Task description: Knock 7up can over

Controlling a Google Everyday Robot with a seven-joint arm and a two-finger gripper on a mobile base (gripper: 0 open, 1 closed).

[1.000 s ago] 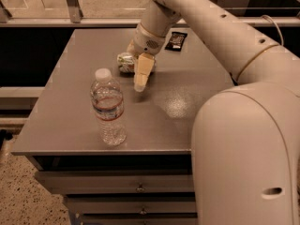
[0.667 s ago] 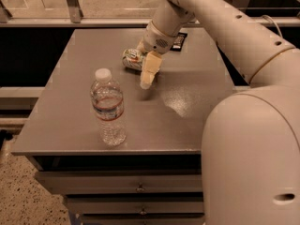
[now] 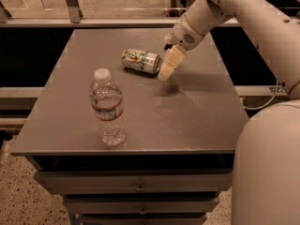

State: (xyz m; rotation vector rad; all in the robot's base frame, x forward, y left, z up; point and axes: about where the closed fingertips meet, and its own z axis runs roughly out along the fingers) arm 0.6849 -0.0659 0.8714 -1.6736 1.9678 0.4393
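The 7up can (image 3: 140,61), whitish-silver and green, lies on its side on the grey table (image 3: 187,111), towards the back middle, its length running left to right. My gripper (image 3: 168,65) hangs from the white arm just right of the can's right end, a little above the tabletop, its cream-coloured tip pointing down and to the left. The gripper holds nothing.
A clear plastic water bottle (image 3: 108,108) with a white cap stands upright near the table's front left. The robot's white body (image 3: 269,168) fills the lower right. Drawers (image 3: 140,186) sit under the tabletop. A railing runs behind the table.
The gripper has moved to the right and away from the can. The can, earlier partly hidden behind the gripper, now lies fully in view on its side.
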